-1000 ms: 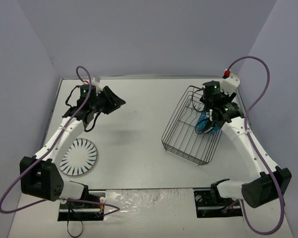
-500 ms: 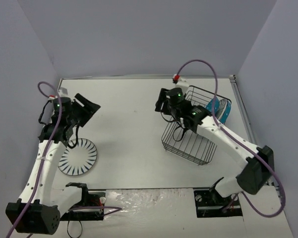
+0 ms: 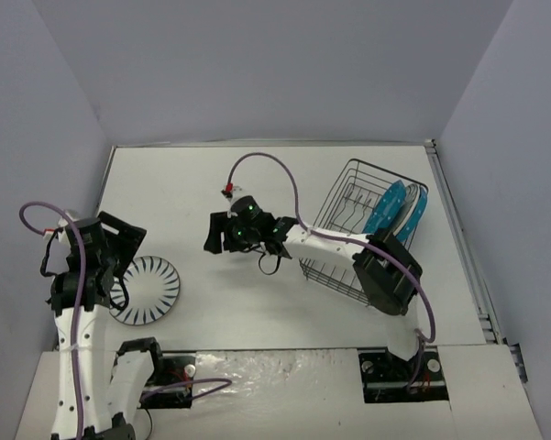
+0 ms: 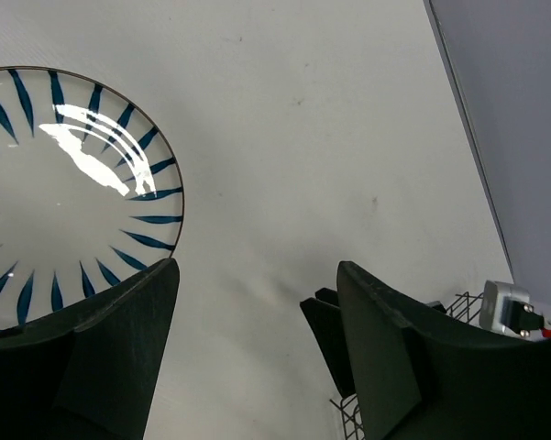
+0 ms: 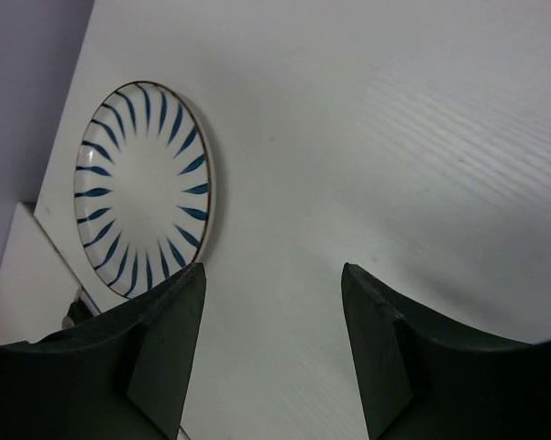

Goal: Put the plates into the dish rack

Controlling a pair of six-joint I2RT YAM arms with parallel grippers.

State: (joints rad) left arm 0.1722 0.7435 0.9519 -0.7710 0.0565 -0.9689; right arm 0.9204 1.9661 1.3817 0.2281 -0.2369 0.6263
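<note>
Top view: striped plate [image 3: 147, 291] lying flat on table [image 3: 257, 183], front-left; two teal plates [image 3: 385, 209] standing on edge in dish rack [image 3: 348, 243], right side. Left gripper [image 3: 121, 240] hovering just beside striped plate; right gripper [image 3: 213, 235] hanging mid-table, between plate and rack.
Left wrist: fingers [image 4: 119, 367] standing spread apart, gripping nothing; striped plate showing upper-left.
Right wrist: jaws standing apart, empty; same plate lying ahead-left.

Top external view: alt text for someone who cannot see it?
Two teal plates stand in the dish rack; a striped plate lies flat on the table. The left gripper and right gripper, both open and empty, face it.
</note>
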